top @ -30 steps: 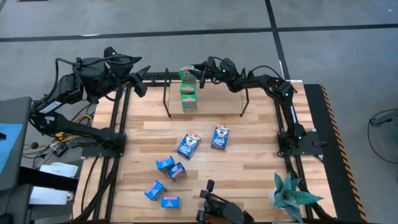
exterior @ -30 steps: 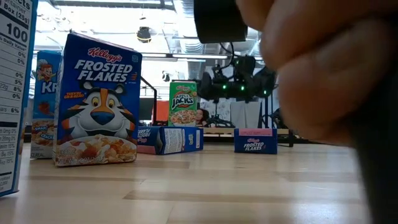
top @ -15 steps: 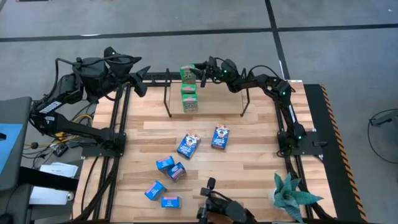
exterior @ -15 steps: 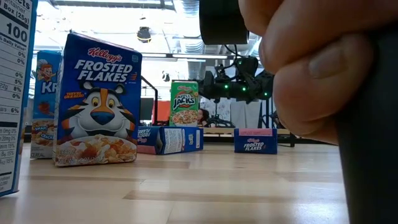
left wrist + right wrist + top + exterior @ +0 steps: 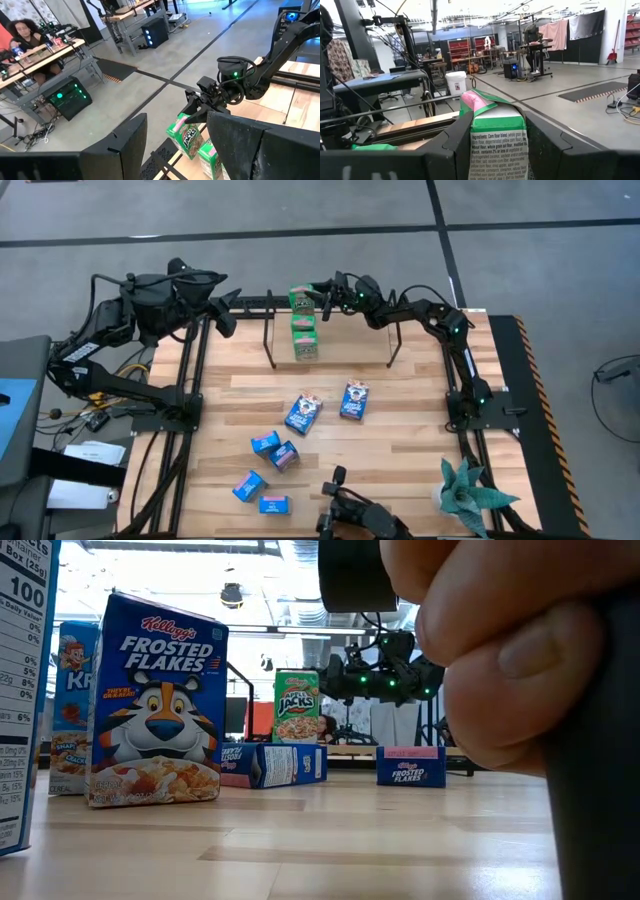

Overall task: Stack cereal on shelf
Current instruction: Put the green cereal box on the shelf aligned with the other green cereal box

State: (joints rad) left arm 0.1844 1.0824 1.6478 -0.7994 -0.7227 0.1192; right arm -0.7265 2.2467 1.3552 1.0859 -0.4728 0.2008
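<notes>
Over the shelf (image 5: 268,340), your right gripper (image 5: 318,296) has its fingers clamped on a green Apple Jacks box (image 5: 300,300), above 2 green boxes (image 5: 304,340) already there. Light, thin cardboard that likely dents: hold the flat sides, gently. Left gripper (image 5: 222,310) waits beside the shelf, fingers apart, empty.

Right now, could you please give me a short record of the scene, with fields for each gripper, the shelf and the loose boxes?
right gripper: shut on the top green box, at the far end of the shelf
left gripper: open, empty, waiting at the far left edge
shelf: two green boxes
loose boxes: two dark blue, four light blue on the table
</notes>
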